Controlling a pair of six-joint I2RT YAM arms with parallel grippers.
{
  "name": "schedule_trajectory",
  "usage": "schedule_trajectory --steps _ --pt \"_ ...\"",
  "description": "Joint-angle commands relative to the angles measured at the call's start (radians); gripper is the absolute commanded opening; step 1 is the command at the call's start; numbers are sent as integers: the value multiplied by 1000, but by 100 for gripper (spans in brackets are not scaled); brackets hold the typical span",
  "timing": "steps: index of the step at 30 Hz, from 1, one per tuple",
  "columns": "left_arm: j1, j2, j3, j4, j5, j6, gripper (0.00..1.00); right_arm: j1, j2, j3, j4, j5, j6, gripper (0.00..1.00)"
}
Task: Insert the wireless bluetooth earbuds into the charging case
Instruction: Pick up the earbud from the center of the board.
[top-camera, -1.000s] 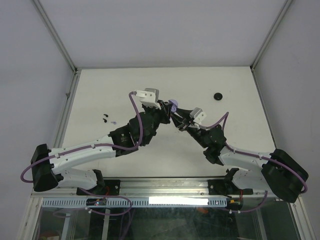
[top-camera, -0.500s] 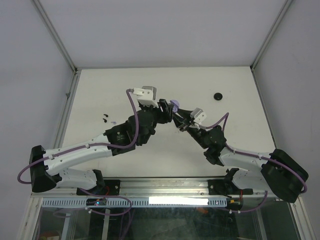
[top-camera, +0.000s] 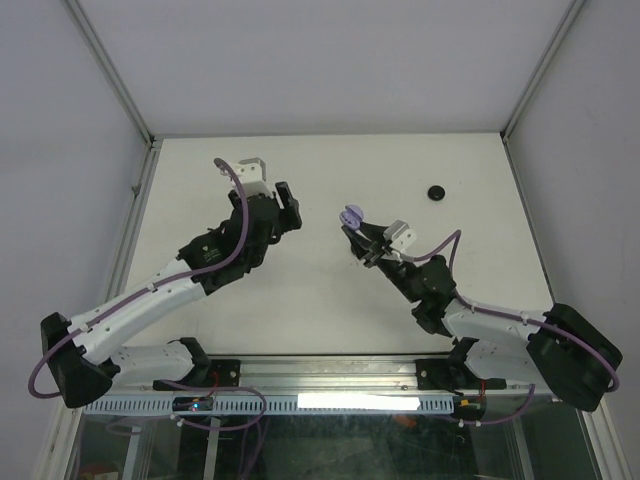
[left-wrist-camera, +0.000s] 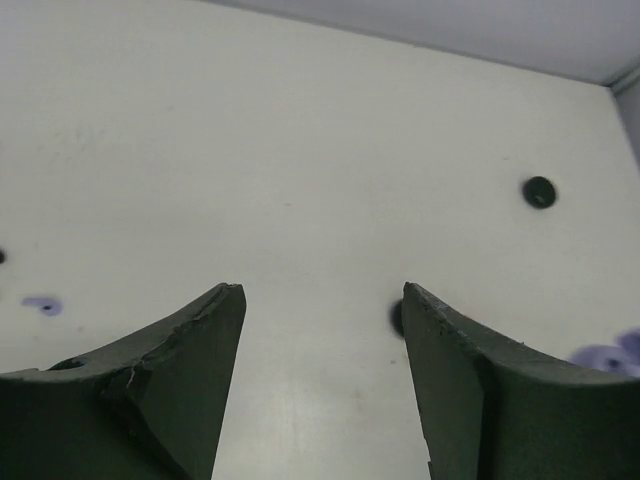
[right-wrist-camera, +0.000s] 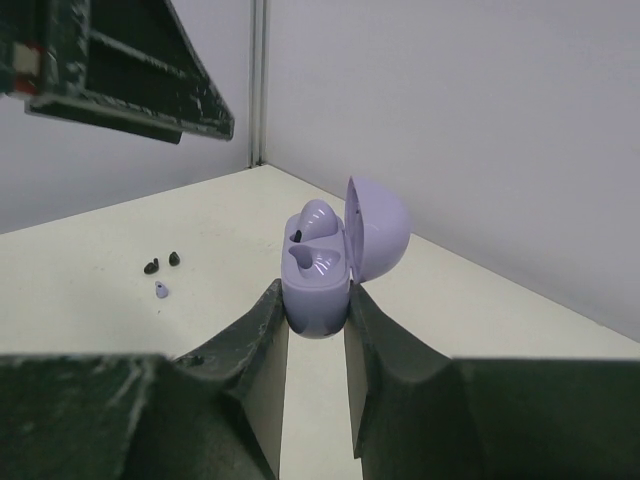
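The lavender charging case (right-wrist-camera: 318, 290) stands upright with its lid (right-wrist-camera: 378, 230) open, and my right gripper (right-wrist-camera: 314, 288) is shut on its body. One lavender earbud sits in its top: it fills the far slot (right-wrist-camera: 318, 220), stands a little proud and shows a dark tip, while the near slot is empty. From above, the case (top-camera: 349, 215) is held over the table's middle by the right gripper (top-camera: 354, 232). My left gripper (top-camera: 285, 208) hangs open and empty to the left of the case, well apart from it. Its fingers (left-wrist-camera: 190, 340) frame bare table.
Two tiny black bits (right-wrist-camera: 160, 263) and a small lavender bit (right-wrist-camera: 161, 290) lie on the table at the left (top-camera: 212, 238). A black round disc (top-camera: 436, 192) rests at the back right. Metal-framed walls enclose the table on three sides.
The left gripper has opened, let go at the case, and drawn back to the left. The right gripper still holds the case, shifted slightly.
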Motion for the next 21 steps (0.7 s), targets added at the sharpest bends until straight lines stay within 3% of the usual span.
schedule_trajectory --steps 1,5,14,21 --pt "140 -41 -78 -116 123 -63 66 1 -33 -9 27 23 -14 0" --pt "287 -20 -134 -128 255 -45 66 1 -33 -15 27 19 -15 0" --pt "561 128 -179 -135 409 111 65 1 -39 -35 35 29 -13 0" --pt "713 326 -101 -155 541 184 59 1 -40 -55 59 42 -3 0"
